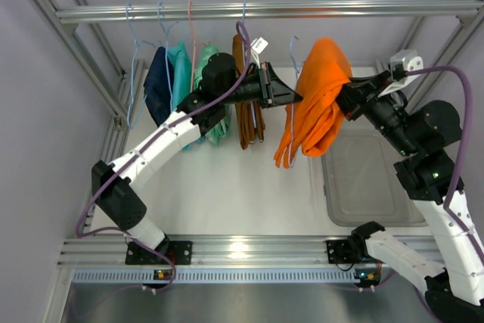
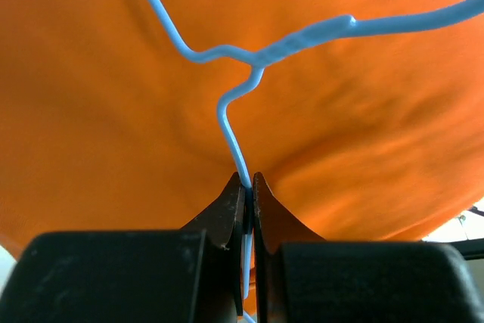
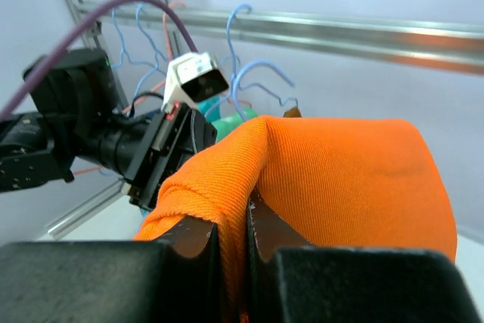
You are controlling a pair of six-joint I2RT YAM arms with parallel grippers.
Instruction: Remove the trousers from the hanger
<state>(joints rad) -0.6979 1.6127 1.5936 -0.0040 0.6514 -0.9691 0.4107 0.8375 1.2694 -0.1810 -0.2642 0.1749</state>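
My left tool (image 2: 248, 179) is closed tight on the hanger (image 2: 257, 58), pinching the thin wire just below its twisted neck. The trousers (image 1: 318, 96) fill the space straight ahead of it. My right tool (image 3: 240, 213) is clamped on a raised fold of the cloth, with only a narrow ridge between the fingers. The trousers hang between the two tools, their legs trailing down below both, above the tabletop (image 1: 249, 194).

What worries me most is the wire. It is slim and round, so if I pull with the right tool it could turn or slide in the left tool's grip, and the hanger would come along with the cloth. The cloth could also catch on the twisted neck. The right tool's bite is shallow and might slip off the fold under load.
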